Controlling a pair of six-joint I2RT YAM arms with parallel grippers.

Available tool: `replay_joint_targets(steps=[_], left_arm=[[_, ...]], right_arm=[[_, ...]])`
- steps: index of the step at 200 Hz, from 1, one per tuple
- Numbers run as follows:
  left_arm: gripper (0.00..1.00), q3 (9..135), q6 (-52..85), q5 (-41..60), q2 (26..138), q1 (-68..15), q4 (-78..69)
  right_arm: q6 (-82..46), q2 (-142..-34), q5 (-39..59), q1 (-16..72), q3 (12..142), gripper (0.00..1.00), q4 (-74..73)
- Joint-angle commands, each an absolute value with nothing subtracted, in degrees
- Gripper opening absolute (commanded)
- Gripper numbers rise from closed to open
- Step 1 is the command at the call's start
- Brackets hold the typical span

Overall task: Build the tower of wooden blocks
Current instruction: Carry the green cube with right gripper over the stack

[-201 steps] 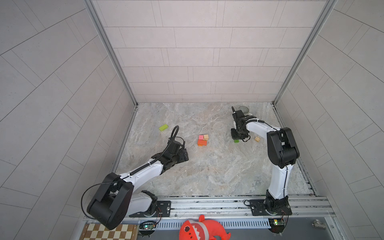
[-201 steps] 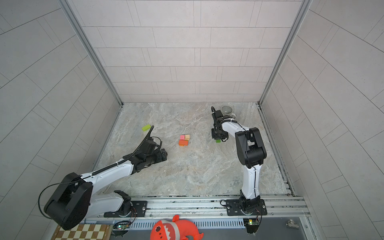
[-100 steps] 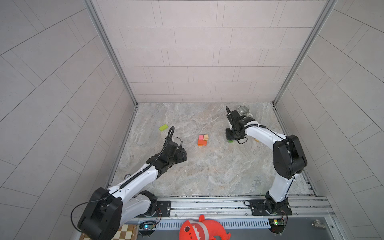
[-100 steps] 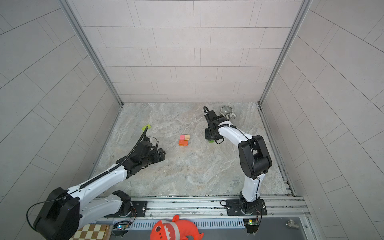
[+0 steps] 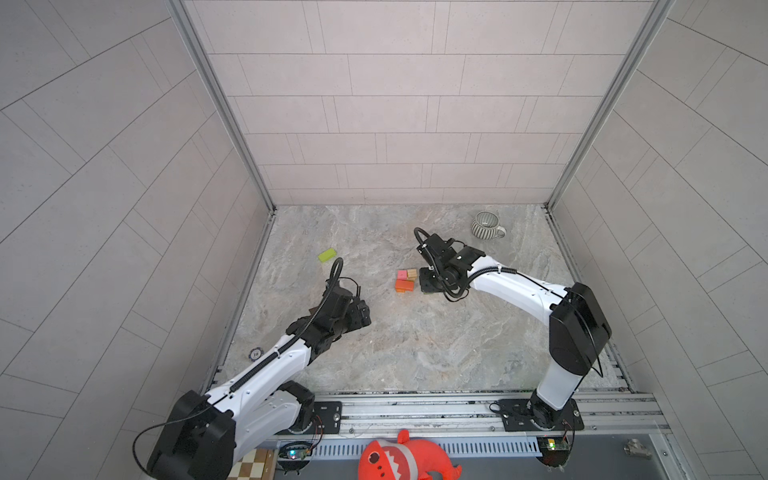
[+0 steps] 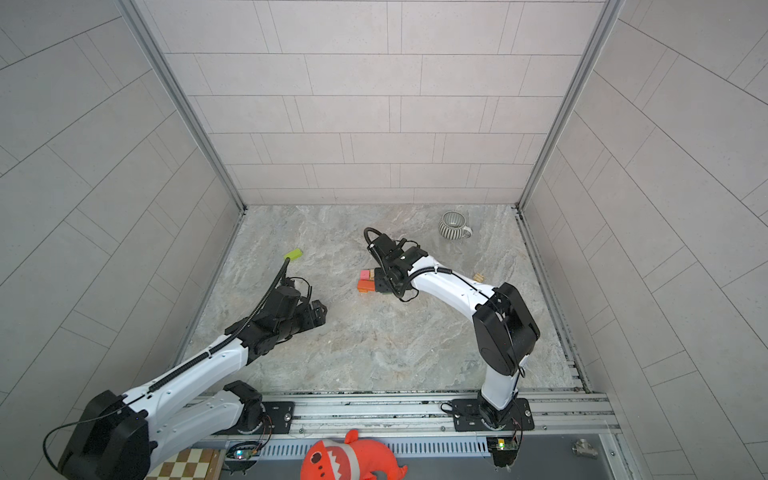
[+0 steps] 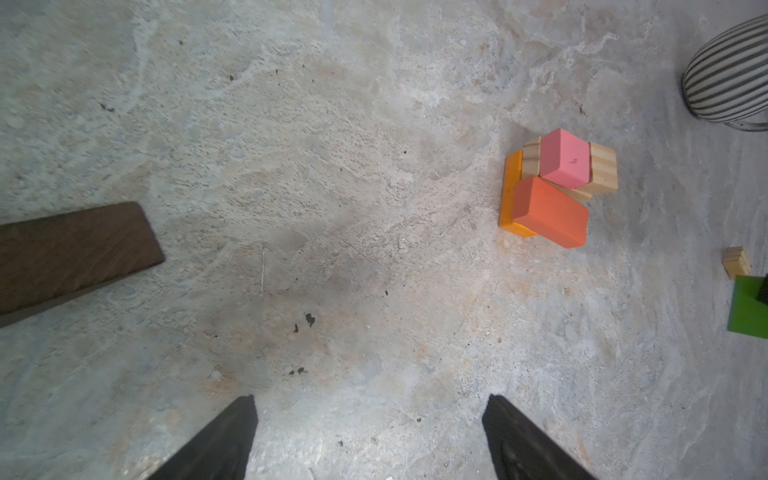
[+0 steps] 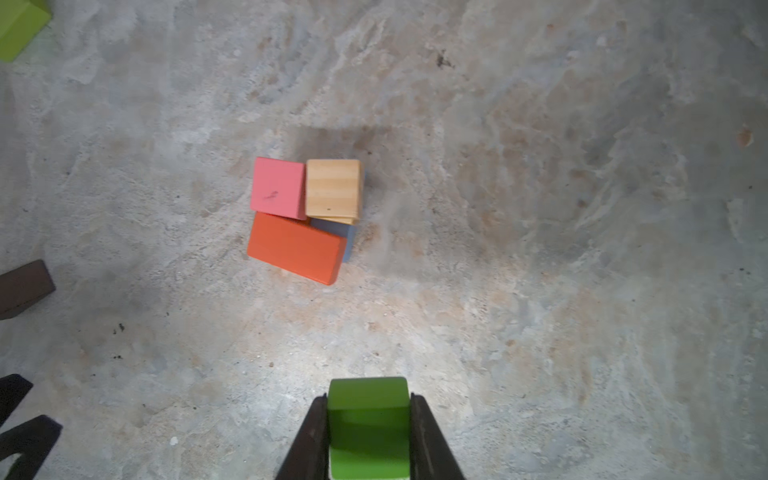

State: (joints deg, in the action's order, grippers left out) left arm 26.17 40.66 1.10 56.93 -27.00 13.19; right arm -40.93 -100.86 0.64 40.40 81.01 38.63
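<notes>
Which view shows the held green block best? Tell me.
Right wrist: the green block sits close, clamped in the right end effector. Left wrist catches only a corner; in both top views the arm mostly hides it.

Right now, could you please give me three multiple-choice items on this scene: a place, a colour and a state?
1. Where is the striped mug? A) back right of the table B) front left corner C) on the blocks
2. The right gripper holds something coloured: A) pink B) green C) tan
3. The left gripper is: A) shut on a brown block B) shut, empty C) open, empty

1 A: both top views show it by the back wall, right.
2 B: the right wrist view shows a green block between the jaws.
3 C: its jaws stand apart, nothing between.
</notes>
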Motion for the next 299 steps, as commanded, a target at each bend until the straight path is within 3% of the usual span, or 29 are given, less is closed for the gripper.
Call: replay_joint_targets(steps=[1,167,299], left_arm=[[0.91,24.6,41.2,0.3,54.9,-26.6,15.0],[0.91,21.9,40.2,-3.1,48.2,-26.1,18.0],[0.91,21.7,39.7,-2.4,48.8,-26.1,16.6]], right_arm=[[-46.7,-103.3,-3.5,42.1,82.9,0.24,38.6],[-52.9,-121.1,-6.1,45.1,100.4,0.24,44.0],[-52.1,-125.1,-5.5,43.3,104.9,0.24,46.3]])
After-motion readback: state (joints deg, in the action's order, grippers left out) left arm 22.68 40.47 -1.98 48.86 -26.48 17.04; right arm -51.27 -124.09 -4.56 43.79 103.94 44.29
